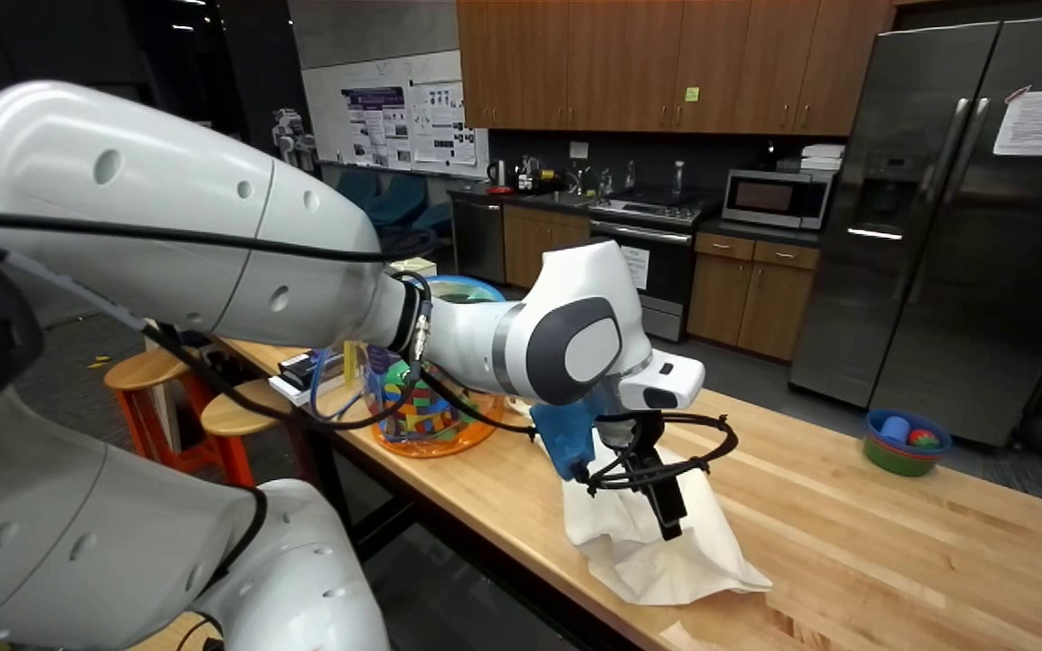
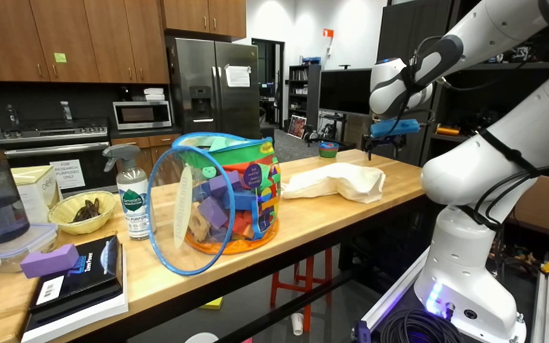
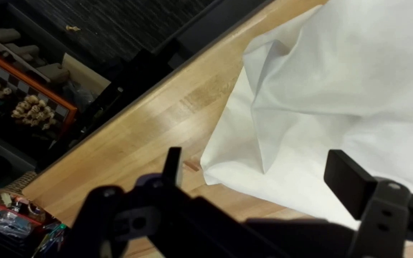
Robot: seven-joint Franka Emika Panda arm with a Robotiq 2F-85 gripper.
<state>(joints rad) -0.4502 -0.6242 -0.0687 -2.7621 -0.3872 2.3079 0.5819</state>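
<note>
While the off-white cloth (image 2: 336,181) lies crumpled on the wooden counter (image 1: 856,524), the tool (image 3: 260,168) hangs over it with its two fingers (image 3: 350,182) spread wide apart. A corner of the cloth shows between them in the wrist view, with a raised fold and soft creases running back from it. How close the tool comes to the cloth is hard to tell, but in an exterior view one dark fingertip shows just above its outline. Just up from the fingers, a blue pad (image 2: 395,127) is fixed to the end of the white arm (image 1: 322,298).

Near one end of the cloth stands a see-through toy container (image 2: 241,157) with a blue rim and an orange base, loaded with coloured blocks (image 2: 213,212). On the opposite side, farther off, a stack of coloured bowls (image 1: 896,457) holds a blue cylinder (image 1: 895,429) and a red-and-green object (image 1: 923,438). Past the container sit a spray bottle (image 2: 133,205), a pale yellow basket (image 2: 76,227) of dark items (image 2: 86,211), and a purple notched block (image 2: 49,260) at the corner of a black, book-like stack (image 2: 79,278).

Stools (image 1: 152,369) with orange-red legs stand beside the counter. Past its edge, the wrist view takes in a chessboard (image 3: 22,87) and a heap of pale pieces (image 3: 32,113). Farther back in both exterior views are wooden cabinets (image 1: 666,63), a microwave (image 1: 776,199), an oven (image 1: 666,285) and a steel refrigerator (image 1: 946,244).
</note>
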